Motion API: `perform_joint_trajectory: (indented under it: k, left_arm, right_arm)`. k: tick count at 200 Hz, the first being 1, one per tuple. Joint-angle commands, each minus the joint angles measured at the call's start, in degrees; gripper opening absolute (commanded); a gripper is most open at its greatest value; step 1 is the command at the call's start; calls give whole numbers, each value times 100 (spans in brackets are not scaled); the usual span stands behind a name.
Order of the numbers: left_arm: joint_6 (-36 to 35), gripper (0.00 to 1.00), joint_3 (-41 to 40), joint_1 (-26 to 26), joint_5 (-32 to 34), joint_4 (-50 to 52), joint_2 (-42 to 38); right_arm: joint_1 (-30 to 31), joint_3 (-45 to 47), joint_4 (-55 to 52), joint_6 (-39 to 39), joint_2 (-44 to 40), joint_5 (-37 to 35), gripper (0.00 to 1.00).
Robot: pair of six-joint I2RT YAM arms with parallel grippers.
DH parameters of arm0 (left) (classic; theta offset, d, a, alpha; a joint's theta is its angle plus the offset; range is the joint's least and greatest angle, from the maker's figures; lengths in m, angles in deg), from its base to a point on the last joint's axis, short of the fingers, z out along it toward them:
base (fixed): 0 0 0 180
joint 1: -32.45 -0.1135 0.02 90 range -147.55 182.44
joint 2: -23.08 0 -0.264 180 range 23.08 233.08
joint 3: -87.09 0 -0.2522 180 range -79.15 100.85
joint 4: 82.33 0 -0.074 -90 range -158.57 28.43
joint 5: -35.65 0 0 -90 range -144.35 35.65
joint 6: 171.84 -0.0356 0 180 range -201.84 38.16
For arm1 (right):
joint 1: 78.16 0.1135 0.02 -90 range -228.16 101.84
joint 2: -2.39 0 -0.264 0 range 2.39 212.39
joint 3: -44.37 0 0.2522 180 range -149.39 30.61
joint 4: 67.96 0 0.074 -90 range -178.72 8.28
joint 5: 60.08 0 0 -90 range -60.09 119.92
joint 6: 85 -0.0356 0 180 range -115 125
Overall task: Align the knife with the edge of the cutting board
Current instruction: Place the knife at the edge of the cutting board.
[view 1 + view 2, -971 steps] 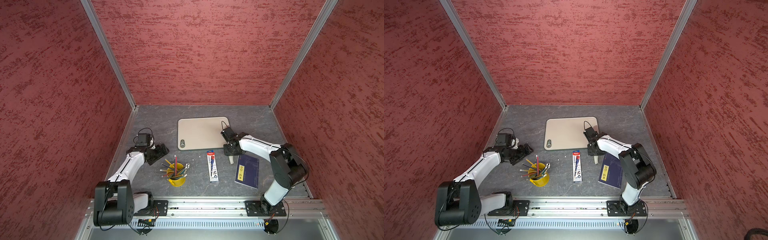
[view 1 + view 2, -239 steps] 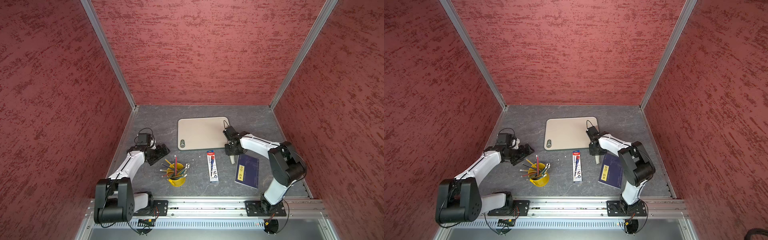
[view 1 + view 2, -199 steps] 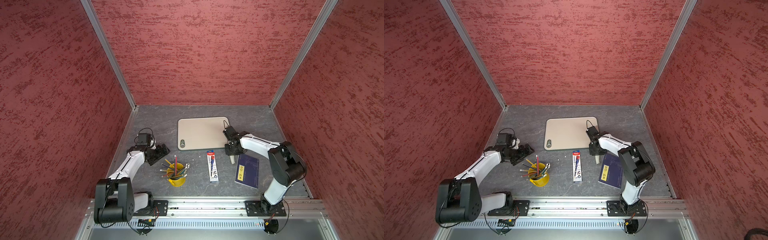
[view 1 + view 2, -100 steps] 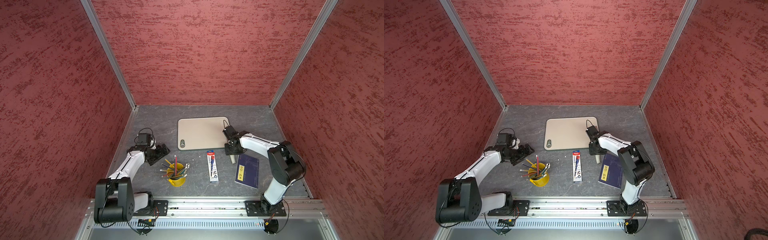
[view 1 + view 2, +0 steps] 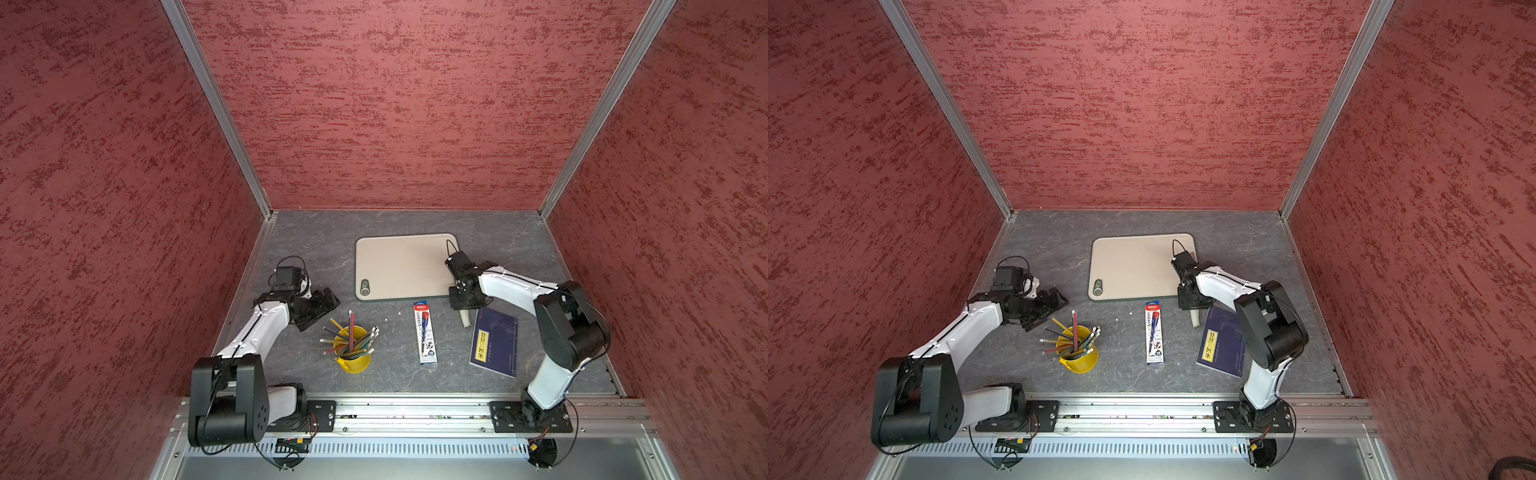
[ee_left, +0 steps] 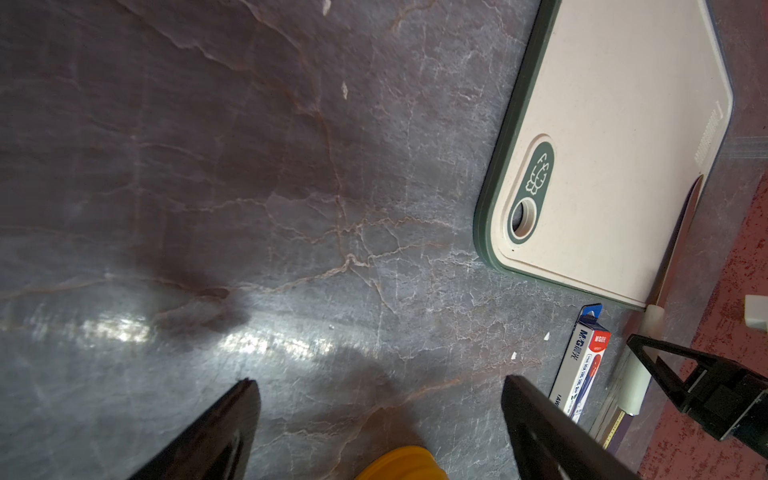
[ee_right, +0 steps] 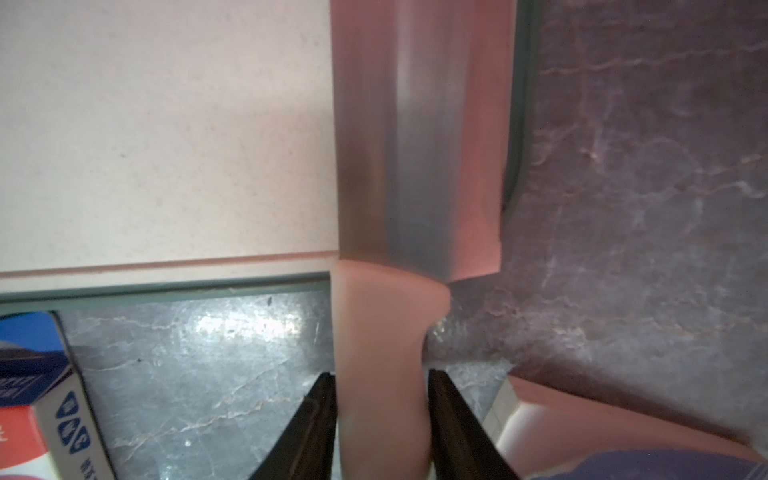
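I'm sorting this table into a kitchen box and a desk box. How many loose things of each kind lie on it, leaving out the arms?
Kitchen things: 2, the cutting board and the knife.
Desk things: 3, the pen pack, the notebook and the yellow cup of pencils.
Total: 5, counting the cup with its pencils as 1.

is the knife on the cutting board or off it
Partly on: the knife blade lies flat along the cutting board edge, handle off it.
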State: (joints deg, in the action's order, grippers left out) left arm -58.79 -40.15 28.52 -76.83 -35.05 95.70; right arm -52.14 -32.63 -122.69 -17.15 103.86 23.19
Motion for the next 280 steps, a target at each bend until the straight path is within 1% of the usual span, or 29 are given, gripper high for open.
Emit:
perform_joint_trajectory:
  k: [1,181,204,280]
  left_arm:
    - [-109,95,151,-63,-77,7,51]
    - [-90,96,134,-65,-134,-29,112]
    - [-90,96,129,-61,-146,-45,134]
    - [-81,97,100,-72,-160,-98,226]
  right_arm:
    - [-54,-238,-122,-77,30,-4,38]
    - [-133,-206,-104,-271,-2,56,38]
    - [-134,-212,-87,-267,-13,100,41]
    - [-137,-137,49,-204,-91,262,55]
